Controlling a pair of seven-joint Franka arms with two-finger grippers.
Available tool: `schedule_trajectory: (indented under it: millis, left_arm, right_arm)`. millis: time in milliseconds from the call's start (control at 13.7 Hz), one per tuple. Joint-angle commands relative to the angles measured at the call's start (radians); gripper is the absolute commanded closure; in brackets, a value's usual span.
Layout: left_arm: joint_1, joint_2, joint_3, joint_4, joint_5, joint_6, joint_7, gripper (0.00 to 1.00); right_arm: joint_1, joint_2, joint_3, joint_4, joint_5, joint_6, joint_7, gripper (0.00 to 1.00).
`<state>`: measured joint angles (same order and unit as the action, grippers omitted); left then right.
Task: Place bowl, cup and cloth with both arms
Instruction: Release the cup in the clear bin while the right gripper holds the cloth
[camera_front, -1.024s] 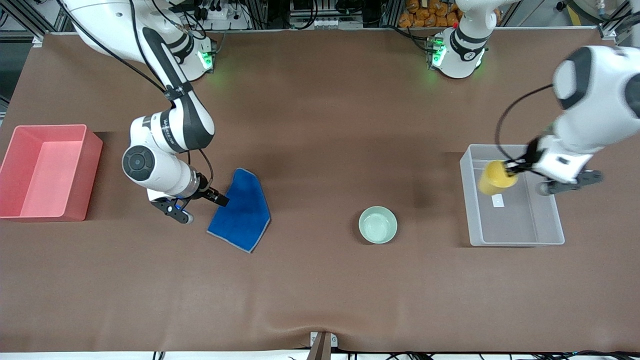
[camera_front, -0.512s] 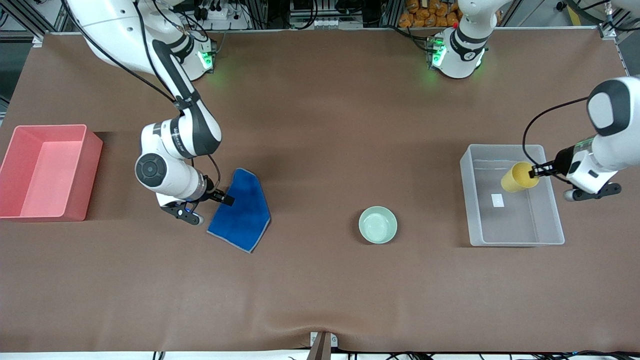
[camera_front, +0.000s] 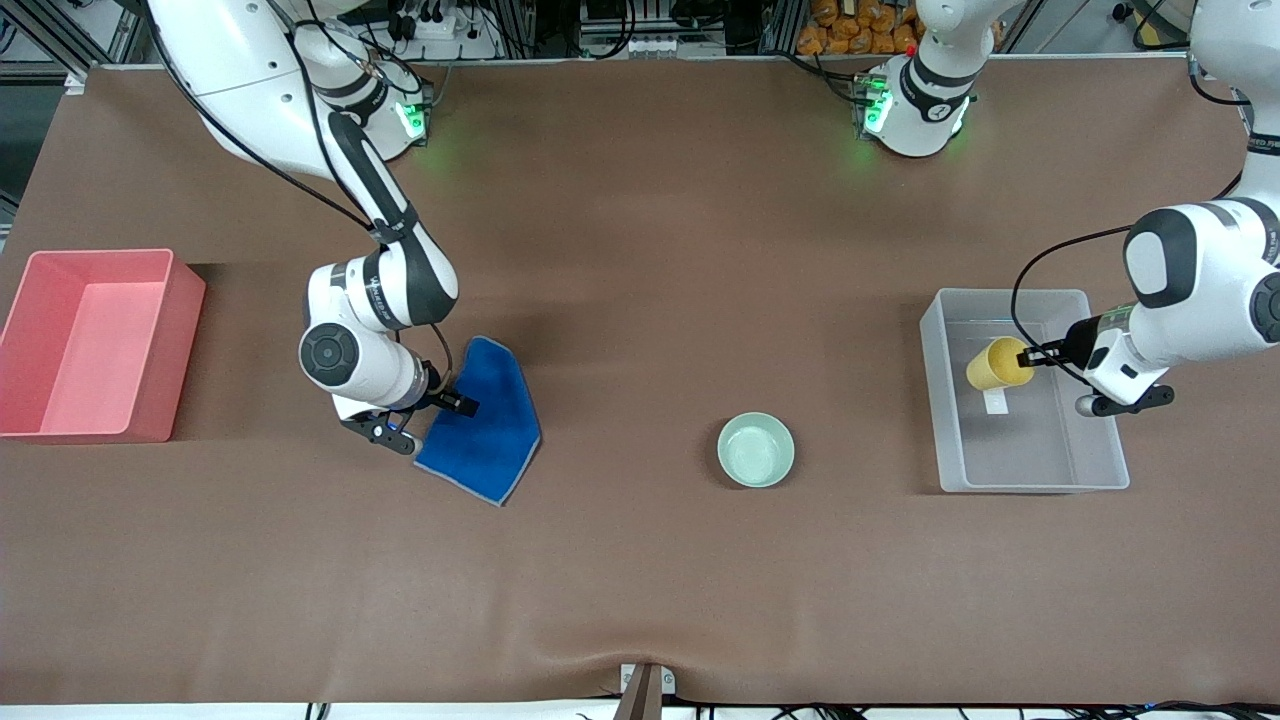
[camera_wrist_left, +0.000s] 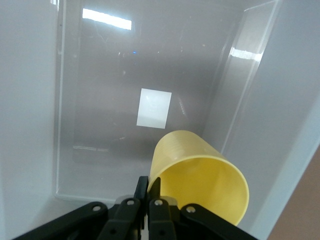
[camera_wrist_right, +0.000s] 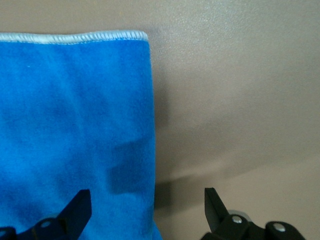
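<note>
My left gripper (camera_front: 1036, 355) is shut on the rim of the yellow cup (camera_front: 995, 364) and holds it tilted over the inside of the clear bin (camera_front: 1030, 482). In the left wrist view the cup (camera_wrist_left: 200, 175) hangs from the gripper (camera_wrist_left: 151, 187) above the bin's floor. The blue cloth (camera_front: 485, 422) lies flat on the table. My right gripper (camera_front: 460, 404) is open and low over the cloth's edge toward the right arm's end; the cloth (camera_wrist_right: 75, 125) lies between its fingertips (camera_wrist_right: 82, 205) in the right wrist view. The mint green bowl (camera_front: 756, 450) stands on the table between cloth and bin.
A red bin (camera_front: 90, 345) stands at the right arm's end of the table. A white label (camera_front: 995, 401) lies on the clear bin's floor. The brown mat (camera_front: 640, 580) covers the table.
My left gripper swung the cup over the clear bin, out toward its outer wall and back over the middle. My right gripper moved onto the cloth's edge.
</note>
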<state>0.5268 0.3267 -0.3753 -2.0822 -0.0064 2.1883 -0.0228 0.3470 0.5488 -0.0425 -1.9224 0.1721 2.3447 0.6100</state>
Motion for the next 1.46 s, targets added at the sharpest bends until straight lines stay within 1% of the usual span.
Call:
schedule_trajectory:
  millis: [0,73,146,220,293,366,439,512,585,659,732,878,951,1024,1244,1390]
  left_arm:
    - [0.016,0.003,-0.008,-0.029,0.013,0.045,0.015,0.95]
    - [0.016,0.008,-0.007,-0.029,0.017,0.045,0.015,0.82]
    - [0.018,0.014,-0.007,-0.029,0.037,0.045,0.015,0.74]
    - [0.018,0.014,-0.007,-0.027,0.051,0.045,0.014,0.55]
    - [0.018,0.011,-0.007,-0.027,0.051,0.045,0.008,0.2]
    - [0.016,0.002,-0.008,-0.026,0.051,0.039,0.001,0.0]
    - [0.018,-0.014,-0.008,-0.022,0.051,0.024,0.001,0.0]
    - [0.018,-0.035,-0.008,-0.012,0.051,-0.01,-0.002,0.0]
    - [0.018,-0.061,-0.01,0.007,0.051,-0.054,-0.005,0.0]
    - [0.018,-0.087,-0.013,0.028,0.051,-0.094,-0.005,0.0]
    - [0.016,-0.11,-0.014,0.049,0.042,-0.129,-0.005,0.0]
    - [0.012,-0.142,-0.02,0.085,0.037,-0.154,-0.006,0.0]
    - [0.01,-0.144,-0.042,0.109,0.036,-0.156,-0.009,0.0]
    - [0.01,-0.14,-0.071,0.135,0.036,-0.156,-0.029,0.0]
    - [-0.01,-0.095,-0.172,0.229,0.037,-0.156,-0.207,0.0]
    - [-0.092,-0.039,-0.185,0.304,0.048,-0.156,-0.342,0.0]
  right_arm:
    - [0.01,0.016,-0.004,-0.001,0.01,0.021,0.004,0.0]
    - [0.01,0.017,-0.004,0.0,0.012,0.021,0.007,0.0]
    - [0.01,0.017,-0.004,-0.001,0.012,0.019,0.008,0.0]
    - [0.01,0.017,-0.004,-0.001,0.013,0.019,0.008,0.0]
    - [0.01,0.017,-0.004,-0.001,0.013,0.019,0.008,0.0]
    - [0.01,0.017,-0.004,-0.001,0.013,0.019,0.01,0.0]
    - [0.01,0.017,-0.002,-0.004,0.013,0.019,0.01,0.0]
    - [0.01,0.017,-0.002,-0.006,0.017,0.019,0.01,0.03]
    - [0.01,0.017,-0.002,-0.007,0.032,0.021,0.01,0.17]
    - [0.012,0.017,-0.002,-0.007,0.053,0.019,0.008,0.36]
    - [0.021,0.017,-0.002,-0.007,0.055,0.019,0.008,0.53]
    - [0.026,0.017,-0.002,-0.007,0.056,0.019,0.008,0.79]
    - [0.026,0.017,-0.002,-0.007,0.056,0.019,0.008,0.93]
    - [0.026,0.017,-0.002,-0.01,0.055,0.019,0.008,1.0]
    - [0.026,0.016,-0.002,-0.012,0.056,0.016,0.008,1.0]
    - [0.026,0.014,-0.004,-0.012,0.056,0.016,0.007,1.0]
